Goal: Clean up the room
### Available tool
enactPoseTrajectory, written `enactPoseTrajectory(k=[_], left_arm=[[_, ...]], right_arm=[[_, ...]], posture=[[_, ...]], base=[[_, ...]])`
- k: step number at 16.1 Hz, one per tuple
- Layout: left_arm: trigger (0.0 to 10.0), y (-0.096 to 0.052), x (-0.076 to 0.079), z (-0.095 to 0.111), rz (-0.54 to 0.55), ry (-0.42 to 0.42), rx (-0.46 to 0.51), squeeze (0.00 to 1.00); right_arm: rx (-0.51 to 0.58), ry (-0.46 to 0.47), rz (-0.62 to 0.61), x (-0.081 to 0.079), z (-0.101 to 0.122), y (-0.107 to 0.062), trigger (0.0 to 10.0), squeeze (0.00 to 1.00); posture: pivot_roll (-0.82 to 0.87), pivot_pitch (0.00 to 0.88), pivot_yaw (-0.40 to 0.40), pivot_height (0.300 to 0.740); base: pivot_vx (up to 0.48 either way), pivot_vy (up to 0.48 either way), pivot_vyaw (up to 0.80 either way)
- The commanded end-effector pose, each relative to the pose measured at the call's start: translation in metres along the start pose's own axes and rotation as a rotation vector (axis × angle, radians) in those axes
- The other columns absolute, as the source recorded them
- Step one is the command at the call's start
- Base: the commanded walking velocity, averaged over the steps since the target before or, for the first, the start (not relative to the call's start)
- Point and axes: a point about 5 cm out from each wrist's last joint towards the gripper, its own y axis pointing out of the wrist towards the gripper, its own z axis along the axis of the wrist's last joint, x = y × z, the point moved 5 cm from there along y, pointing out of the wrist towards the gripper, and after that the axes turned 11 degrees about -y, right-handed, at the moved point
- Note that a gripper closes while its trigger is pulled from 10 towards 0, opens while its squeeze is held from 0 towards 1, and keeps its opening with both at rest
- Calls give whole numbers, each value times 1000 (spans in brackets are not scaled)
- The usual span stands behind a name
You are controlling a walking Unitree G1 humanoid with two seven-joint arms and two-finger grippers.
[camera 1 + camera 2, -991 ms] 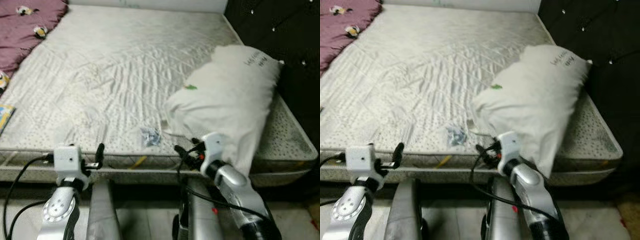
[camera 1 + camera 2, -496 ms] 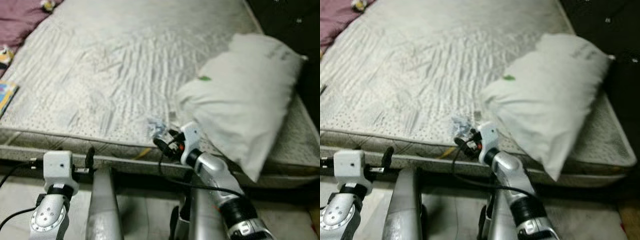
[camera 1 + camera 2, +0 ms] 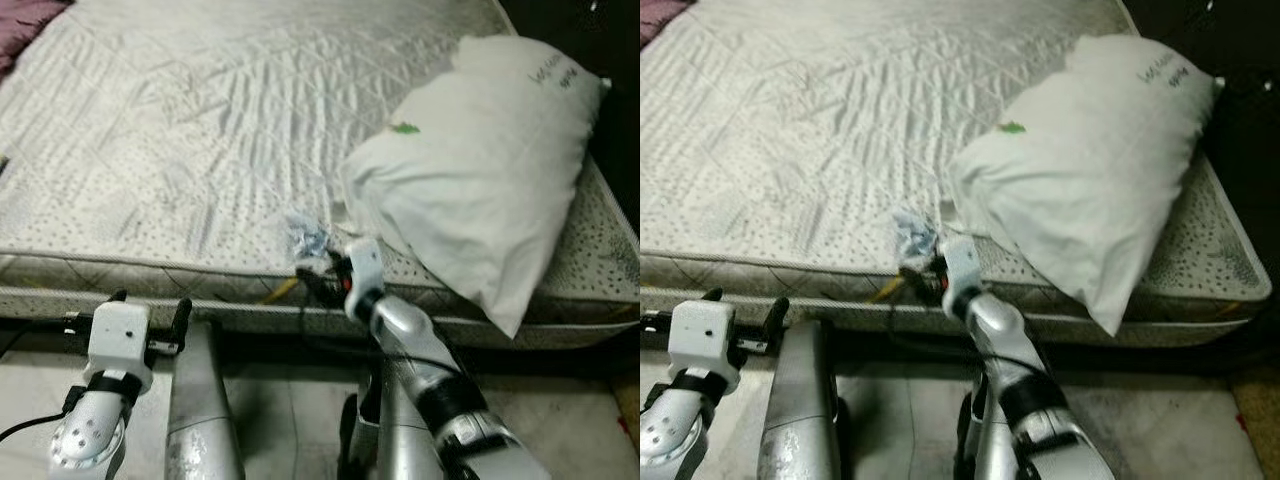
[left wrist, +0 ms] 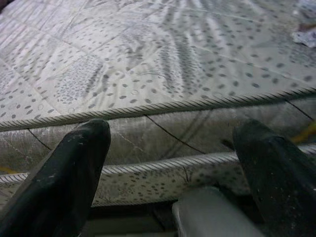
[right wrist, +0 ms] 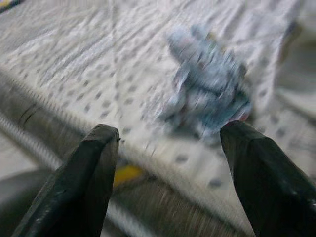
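Crumpled wrapper (image 3: 308,238) sits near the front edge of the mattress (image 3: 200,130), w/ the right gripper (image 5: 170,163) right at it, jaws spread wide.

Mattress is bare, quilted, grey-white w/ a dotted border, takes up most of the head views; dark wall behind at right, pale floor (image 3: 290,410) below. White pillow (image 3: 480,170) lies on the right side, lower corner overhanging the edge, small green mark on it, print near its top too small to read. Wrapper just beside the pillow's near corner; blurred in the right wrist view, bluish, can't tell what it is. Left gripper (image 4: 173,168) low, facing the mattress side, jaws apart, holding nothing. Something yellow (image 3: 283,290) at the mattress edge, mostly hidden.
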Motion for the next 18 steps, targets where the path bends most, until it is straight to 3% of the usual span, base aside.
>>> enactPoseTrajectory(k=[1, 4, 9, 10, 14, 18], left_arm=[[10000, -4, -1, 4, -5, 9, 5, 0], [10000, -7, -1, 4, -3, 18, -3, 0], [10000, -12, 3, 5, 8, 34, -6, 0], [10000, -14, 4, 4, 7, 25, -11, 0], [10000, -14, 4, 4, 9, 23, -13, 0], [10000, -12, 5, 5, 4, 21, -11, 0]], right_arm=[[-5, 15, -49, 6, -2, 1, 10000, 0], [26, 42, -116, 14, 11, 13, 10000, 0], [28, 59, -138, 9, 27, 32, 10000, 0], [16, 100, -137, 6, 30, 38, 10000, 0], [-41, 107, -45, -23, 24, 46, 10000, 0], [-45, 179, -10, -42, 25, 51, 10000, 0]], posture=[[214, 221, -74, 504], [227, 232, -70, 504], [255, 241, -72, 504], [257, 242, -73, 504], [262, 242, -81, 504], [265, 238, -80, 504]], base=[[0, 0, 0], [0, 0, 0], [0, 0, 0], [0, 0, 0], [0, 0, 0], [0, 0, 0]])
